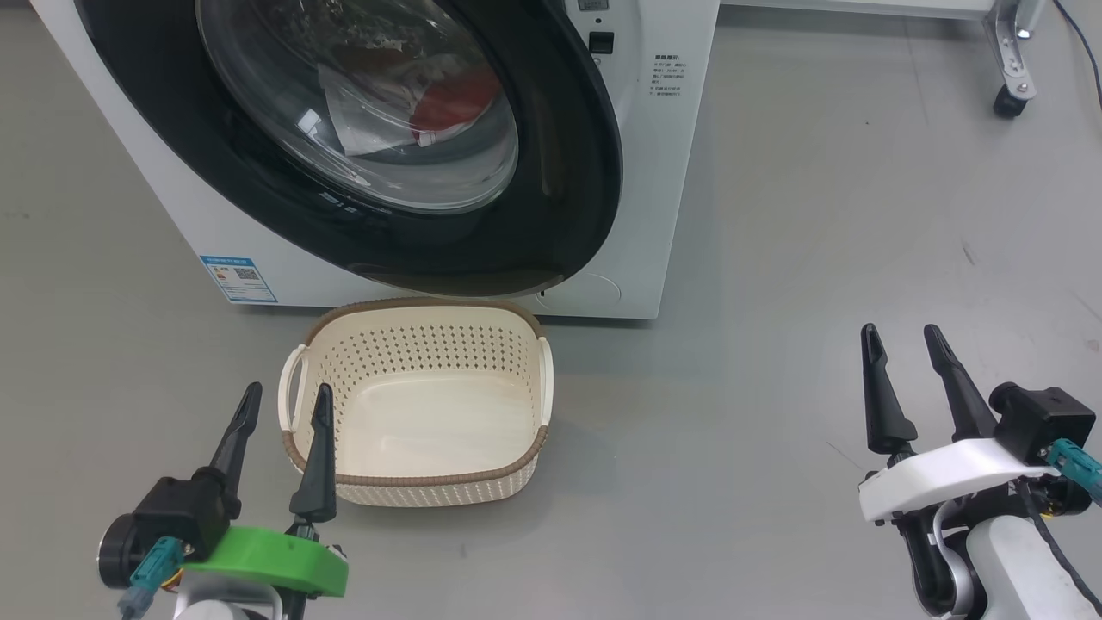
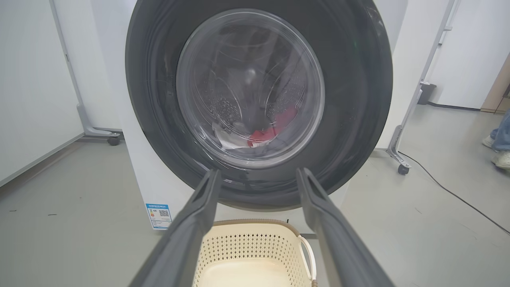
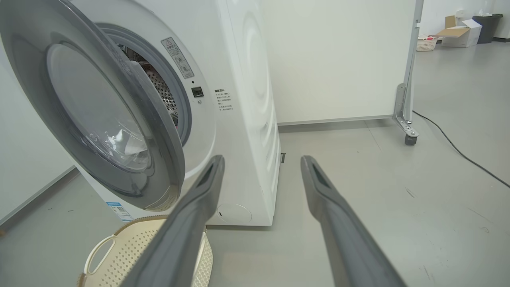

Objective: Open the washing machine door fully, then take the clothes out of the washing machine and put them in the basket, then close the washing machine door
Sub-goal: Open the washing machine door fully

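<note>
Basket point(image 1: 422, 349) is perforated cream, door point(image 1: 551, 198) black-rimmed, clothes point(image 1: 452, 103) apparently red

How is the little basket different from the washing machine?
The basket is small and cream; the washing machine is big and white. The basket is empty; the washing machine holds red clothes, seen through its door glass. The basket is open on top; the washing machine's round black door stands only partly open. Both sit on the grey floor, and both have little holes.

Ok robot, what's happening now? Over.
Left gripper and right gripper open, empty. Washing machine door ajar, clothes inside. Basket empty, right below door.
</note>
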### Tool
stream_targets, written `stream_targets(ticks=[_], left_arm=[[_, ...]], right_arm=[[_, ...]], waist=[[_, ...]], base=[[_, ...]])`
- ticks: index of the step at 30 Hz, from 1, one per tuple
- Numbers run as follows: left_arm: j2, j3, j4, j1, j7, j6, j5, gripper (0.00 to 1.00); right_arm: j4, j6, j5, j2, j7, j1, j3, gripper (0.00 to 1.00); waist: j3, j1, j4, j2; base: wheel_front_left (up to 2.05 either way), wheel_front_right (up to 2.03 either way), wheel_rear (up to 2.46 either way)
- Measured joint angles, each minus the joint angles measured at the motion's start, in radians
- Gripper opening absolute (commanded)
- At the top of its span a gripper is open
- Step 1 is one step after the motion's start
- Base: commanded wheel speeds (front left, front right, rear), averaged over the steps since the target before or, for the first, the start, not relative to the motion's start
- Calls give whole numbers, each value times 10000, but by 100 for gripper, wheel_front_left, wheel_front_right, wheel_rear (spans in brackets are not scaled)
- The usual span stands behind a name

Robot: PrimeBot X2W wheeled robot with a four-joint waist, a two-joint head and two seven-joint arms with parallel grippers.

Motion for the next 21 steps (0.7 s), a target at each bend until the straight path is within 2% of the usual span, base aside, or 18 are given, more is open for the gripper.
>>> stream_targets(ticks=[21], left_arm=[[-21, -58, -6, 28, 0, 0, 0, 100]], right_arm=[[-96, -12, -15, -2, -90, 146, -42, 100]], waist=[[21, 0, 60, 0]], base=[[0, 0, 0]])
